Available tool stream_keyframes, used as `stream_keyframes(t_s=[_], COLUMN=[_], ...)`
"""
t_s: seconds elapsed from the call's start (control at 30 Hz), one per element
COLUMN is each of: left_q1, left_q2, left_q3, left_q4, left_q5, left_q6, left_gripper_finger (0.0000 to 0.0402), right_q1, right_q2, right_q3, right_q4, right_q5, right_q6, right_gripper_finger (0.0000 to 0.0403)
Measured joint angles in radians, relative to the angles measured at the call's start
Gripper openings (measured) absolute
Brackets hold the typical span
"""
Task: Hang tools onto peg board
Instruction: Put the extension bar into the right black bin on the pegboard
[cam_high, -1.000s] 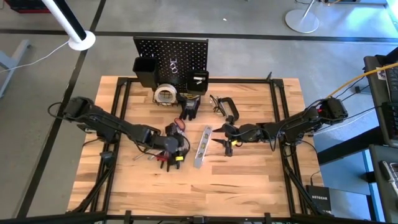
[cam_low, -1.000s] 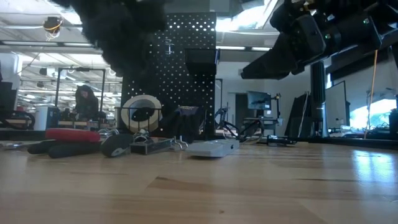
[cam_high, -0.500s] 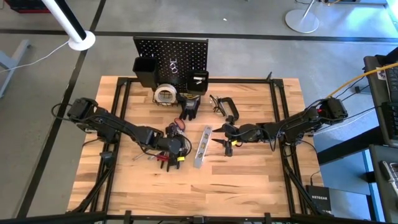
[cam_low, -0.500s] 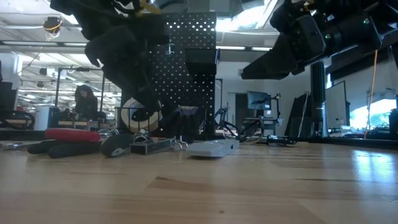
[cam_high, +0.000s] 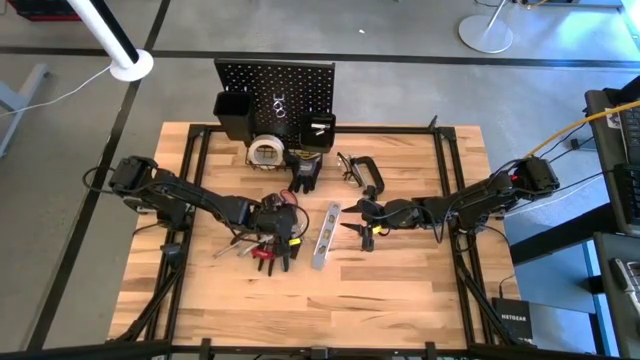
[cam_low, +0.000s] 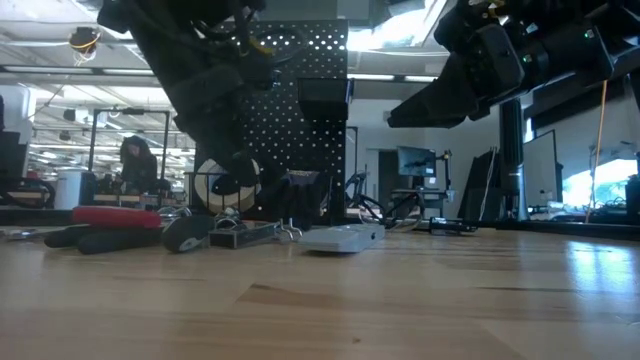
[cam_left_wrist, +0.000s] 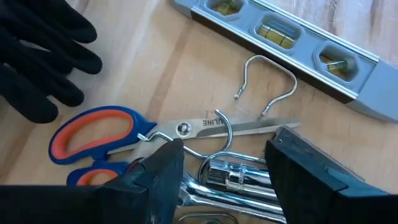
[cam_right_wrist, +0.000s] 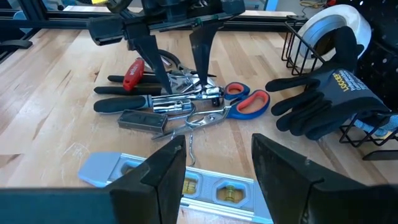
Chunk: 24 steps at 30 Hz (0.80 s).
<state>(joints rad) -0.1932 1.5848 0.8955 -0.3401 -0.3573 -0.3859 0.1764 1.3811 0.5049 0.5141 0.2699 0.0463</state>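
Light wooden plank desk (cam_high: 400, 290), seen from above. Upright black perforated metal peg board (cam_high: 275, 85) stands at the far edge, with a black bin (cam_high: 233, 115) on its left and a wire basket (cam_right_wrist: 311, 46) at its foot holding a pale tape roll (cam_high: 265, 152).

Left gripper (cam_high: 272, 232) hovers low over a heap of small tools left of centre, its 2 fingers (cam_left_wrist: 298, 165) apart and holding nothing. In the left wrist view the fingers straddle shiny chrome tool parts (cam_left_wrist: 233, 177). Just beyond them lie orange-and-blue-handled scissors (cam_left_wrist: 99, 134) and a bent silver wire hook (cam_left_wrist: 264, 84). Red-handled pliers (cam_right_wrist: 134, 67) and dark-handled tools (cam_right_wrist: 121, 106) lie in the same heap.

Silver level bar with 3 yellow vials (cam_left_wrist: 280, 34) lies flat on the desk between the 2 grippers, just beside the heap, not touching the hook.

Pair of black gloves (cam_right_wrist: 326, 102) lies against the basket, near the scissors handles.

Black C-clamp (cam_high: 365, 172) lies right of the gloves, near the board.

Right gripper (cam_high: 362, 222) waits right of the level, above the desk, fingers (cam_right_wrist: 158, 171) apart, empty, pointing toward the heap.

No tool hangs on the board yet.
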Motion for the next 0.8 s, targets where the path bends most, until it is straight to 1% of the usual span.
stream_keyframes(t_s=[0.23,0.33,0.43,0.63,0.8], left_q1=[-0.001,-0.001,-0.001,-0.001,-0.005], left_q2=[0.0,0.0,0.0,0.0,0.0], left_q3=[0.0,0.0,0.0,0.0,0.0], left_q4=[0.003,0.002,0.003,0.003,0.016], left_q5=[0.0,0.0,-0.011,-0.024,-0.022], left_q6=[-0.02,-0.027,-0.029,-0.03,0.0], left_gripper_finger=[0.0216,0.023,0.0257,0.0325,0.037], right_q1=[0.0,0.0,0.0,0.0,0.0], right_q2=[0.0,0.0,0.0,0.0,0.0], right_q3=[0.0,0.0,0.0,0.0,0.0], right_q4=[-0.001,-0.001,-0.003,-0.016,-0.016], right_q5=[0.0,0.0,0.0,0.0,0.0], right_q6=[0.0,0.0,0.0,0.0,0.0], right_gripper_finger=[0.0184,0.0184,0.0184,0.0184,0.0184])
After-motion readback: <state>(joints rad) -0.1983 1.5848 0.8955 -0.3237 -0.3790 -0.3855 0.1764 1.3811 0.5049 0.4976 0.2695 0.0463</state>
